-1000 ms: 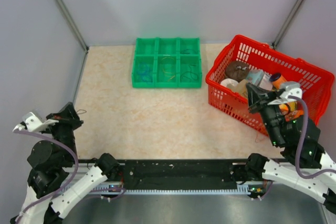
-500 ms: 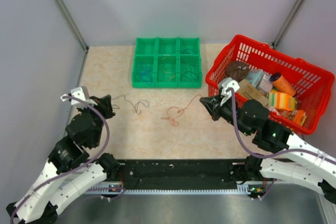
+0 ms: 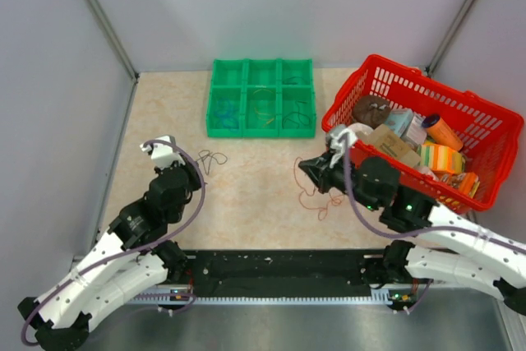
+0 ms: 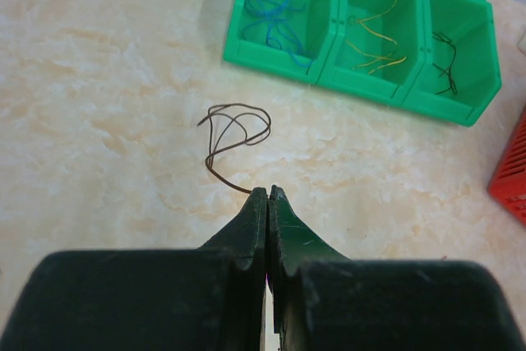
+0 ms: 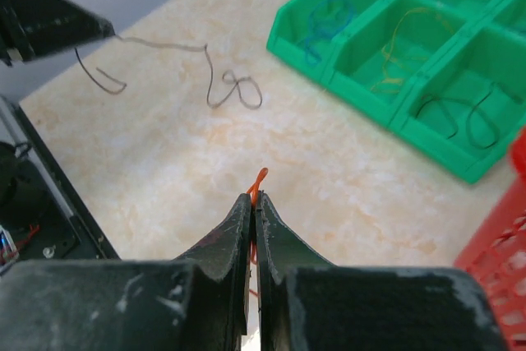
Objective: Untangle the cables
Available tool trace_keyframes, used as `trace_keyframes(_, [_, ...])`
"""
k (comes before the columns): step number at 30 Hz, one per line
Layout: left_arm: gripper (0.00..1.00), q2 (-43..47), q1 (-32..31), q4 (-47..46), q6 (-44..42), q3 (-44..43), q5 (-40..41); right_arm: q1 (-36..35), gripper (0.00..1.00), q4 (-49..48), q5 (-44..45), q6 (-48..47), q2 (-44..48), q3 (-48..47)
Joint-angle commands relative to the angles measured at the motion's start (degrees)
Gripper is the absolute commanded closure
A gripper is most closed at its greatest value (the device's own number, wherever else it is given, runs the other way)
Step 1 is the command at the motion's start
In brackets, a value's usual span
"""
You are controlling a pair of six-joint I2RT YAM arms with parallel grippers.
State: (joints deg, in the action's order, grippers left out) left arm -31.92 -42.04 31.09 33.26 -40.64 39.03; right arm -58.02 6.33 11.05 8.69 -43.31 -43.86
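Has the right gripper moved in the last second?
Yes. The right gripper, shut on an orange cable, went left, from over the basket rim to clear of it.

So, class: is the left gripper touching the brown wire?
Touching. The left wrist view shows the brown wire ending between the shut tips of the left gripper.

The widest open stretch of tabletop (image 3: 246, 182) lies between the left gripper (image 4: 269, 195) and the right gripper (image 5: 255, 199), crossed only by the dark wire (image 4: 238, 107) trailing from the left one and the orange wire (image 5: 260, 177) at the right one's tips. Farther back, the green compartment tray (image 3: 261, 131) blocks the middle, leaving bare table on its left and only a narrow gap to the red basket (image 3: 349, 92), which fills the right side. The side wall (image 3: 57, 104) closes in beside the left arm.
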Motion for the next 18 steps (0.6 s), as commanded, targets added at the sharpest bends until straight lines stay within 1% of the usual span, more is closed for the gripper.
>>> trace_keyframes(1, [1.0,-1.65,0.21,-0.59,4.53,1.18,-2.1,-0.51,1.0,-2.3,-5.6,5.36,-11.77,2.2])
trace_keyframes(4, [1.0,-1.65,0.21,-0.59,5.15,2.23,-3.95,-0.34,1.0,5.69,2.2,10.37,-20.12,0.62])
trace_keyframes(6, [1.0,-1.65,0.21,-0.5,5.42,3.02,-3.87,-0.34,1.0,9.65,6.6,12.31,-22.6,1.05])
trace_keyframes(8, [1.0,-1.83,0.21,-0.68,5.42,3.38,-3.69,-0.43,1.0,12.73,10.38,15.47,-22.26,2.54])
trace_keyframes(12, [1.0,-2.62,0.21,-2.17,5.15,3.9,-3.61,-0.08,1.0,14.67,11.37,20.83,-19.27,6.41])
trace_keyframes(18, [1.0,-4.73,0.21,-3.58,5.68,3.82,-5.1,3.96,1.0,21.27,11.37,28.66,-23.48,8.61])
